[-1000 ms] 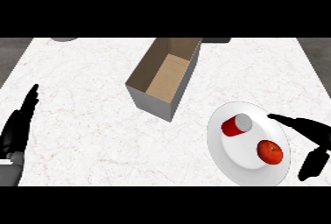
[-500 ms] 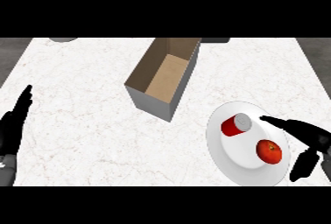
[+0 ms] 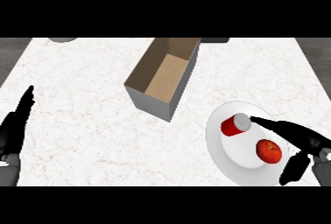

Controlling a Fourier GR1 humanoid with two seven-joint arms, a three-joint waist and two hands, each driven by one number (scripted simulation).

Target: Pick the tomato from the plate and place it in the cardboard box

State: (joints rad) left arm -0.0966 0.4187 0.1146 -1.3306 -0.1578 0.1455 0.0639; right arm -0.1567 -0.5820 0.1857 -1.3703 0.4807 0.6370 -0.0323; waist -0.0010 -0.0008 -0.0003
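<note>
Right robot hand (image 3: 304,142) has advanced from the right edge over the rim of the plate (image 3: 226,153) during the last second. Its fingers (image 3: 271,124) are held together and extended toward upper left, the tip close to the red can (image 3: 234,125); the thumb (image 3: 294,168) hangs below. Nothing held yet.

Tomato (image 3: 269,151) sits on the plate, lower right of frame, in the gap between fingers and thumb; contact is not visible. It has not moved from its spot. The can lies just up-left of it, on the same plate.

Cardboard box (image 3: 161,76) stands open at upper centre, well apart from the plate, unchanged.

Left robot hand (image 3: 16,127) rests at the left edge, fingers straight, drifted slightly.

Judgement: the approach is nearly finished and the hand brackets the tomato. Closing comes next. Risk: the long fingers may nudge the can on closing.
</note>
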